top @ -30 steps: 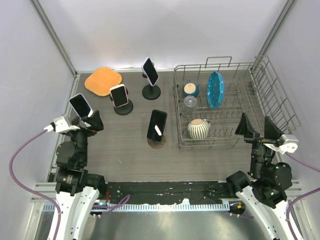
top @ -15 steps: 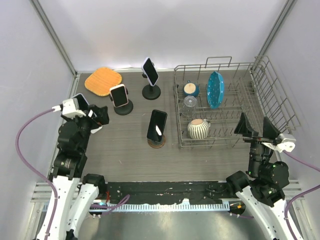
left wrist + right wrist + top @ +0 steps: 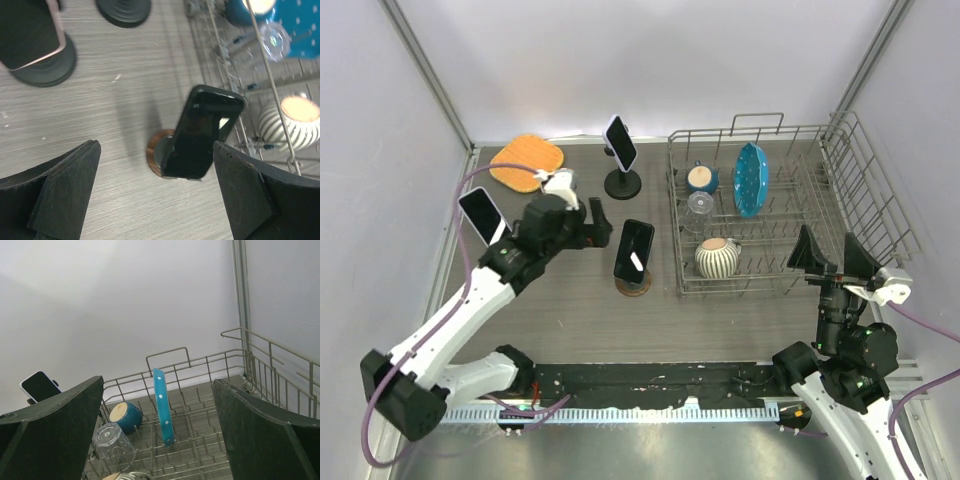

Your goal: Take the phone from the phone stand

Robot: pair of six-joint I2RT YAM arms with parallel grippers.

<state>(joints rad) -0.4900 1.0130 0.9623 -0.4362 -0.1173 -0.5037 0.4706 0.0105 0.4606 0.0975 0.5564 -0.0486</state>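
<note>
Left gripper [image 3: 598,224] now at frame centre, swung in from left edge; jaws wide, empty, facing black phone [image 3: 636,248] on stand [image 3: 633,284]. Grasp likely next. Right gripper [image 3: 833,252] agape, empty.

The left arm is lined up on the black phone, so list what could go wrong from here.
1. The open left gripper faces the black phone, which leans on a small round stand; an off-centre finger could tip both.
2. The dish rack stands close beside the phone, so the finger on that side may snag its wires.
3. The pink-edged phone sits near the arm and could be knocked.
</note>
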